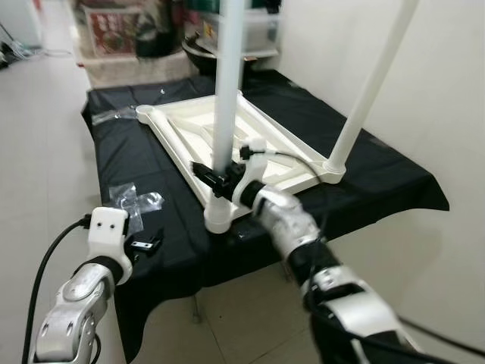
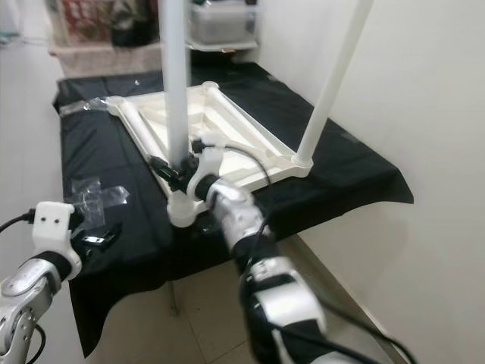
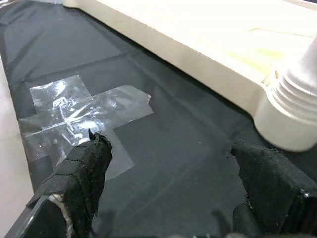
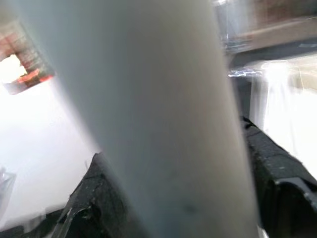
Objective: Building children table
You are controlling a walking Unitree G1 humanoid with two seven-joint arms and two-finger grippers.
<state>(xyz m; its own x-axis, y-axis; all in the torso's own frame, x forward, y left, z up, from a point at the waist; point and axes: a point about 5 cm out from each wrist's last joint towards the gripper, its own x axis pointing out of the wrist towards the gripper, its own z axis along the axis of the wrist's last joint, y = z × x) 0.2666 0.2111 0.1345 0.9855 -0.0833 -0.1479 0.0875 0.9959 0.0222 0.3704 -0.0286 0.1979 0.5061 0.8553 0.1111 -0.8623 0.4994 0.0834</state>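
A: Where is the table top point(image 1: 250, 144)?

B: Upside down on the black surface point(image 1: 379, 171). The right hand point(image 1: 220, 182) holds its near leg point(image 1: 227, 91) tight. The left hand point(image 3: 173, 193) is wide, holding nothing.

A: What could go wrong?

B: A crooked push may tip the leg.

I see my right gripper point(image 1: 218, 180) clamped on the near white leg point(image 1: 227, 98), which stands upright in the upturned tabletop point(image 1: 282, 155) on black cloth point(image 1: 129, 155). My left gripper point(image 1: 145, 244) hovers near clear plastic wrap point(image 1: 135, 201).

White table top point(image 1: 258, 144) and legs point(image 1: 227, 83), black cloth point(image 1: 136, 152) — clear plastic bag point(image 1: 135, 201), black fingers point(image 3: 84, 173), silver arms.
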